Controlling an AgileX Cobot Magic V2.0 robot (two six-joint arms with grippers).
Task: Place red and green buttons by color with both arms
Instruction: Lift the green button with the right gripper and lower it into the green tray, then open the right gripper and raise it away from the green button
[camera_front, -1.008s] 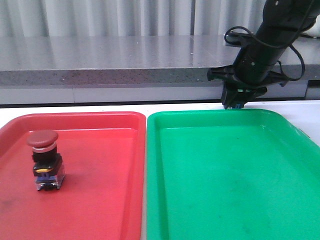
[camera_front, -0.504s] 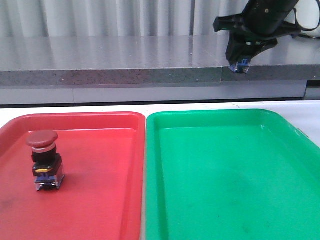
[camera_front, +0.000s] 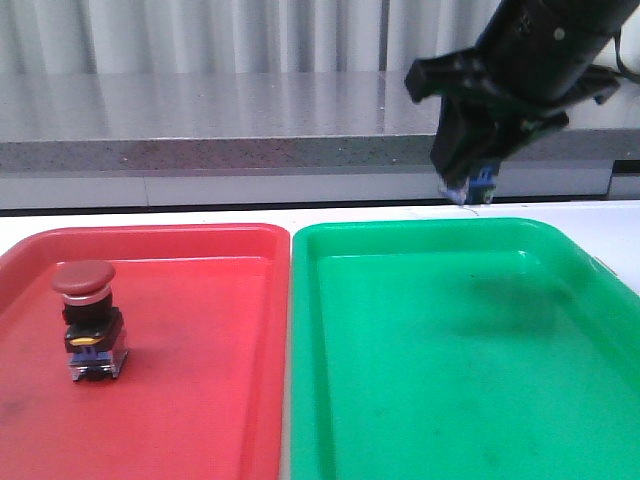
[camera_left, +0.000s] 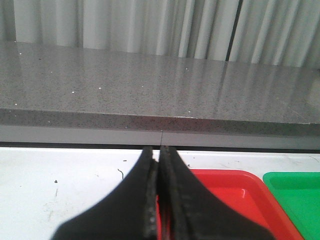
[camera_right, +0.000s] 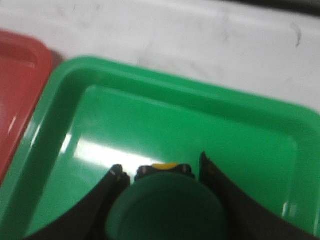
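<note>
The red button (camera_front: 88, 318) stands upright in the red tray (camera_front: 200, 400), at its left side. My right gripper (camera_front: 468, 185) hangs above the far edge of the green tray (camera_front: 480, 400) and is shut on the green button (camera_right: 167, 207). In the right wrist view the green cap fills the space between the fingers (camera_right: 216, 182), with the black base and a yellow tab beyond it. In the front view only the button's blue-black base shows under the claw. My left gripper (camera_left: 159, 155) is shut and empty, above the near-left corner of the red tray (camera_left: 230, 190).
A grey stone counter (camera_front: 220, 120) and a pleated curtain stand behind the white table (camera_front: 150, 215). The two trays lie side by side and touch, red at the left, green at the right.
My right gripper rose from the table behind the green tray with the green button, then came down and forward over the tray's far edge. The red button has not moved.
</note>
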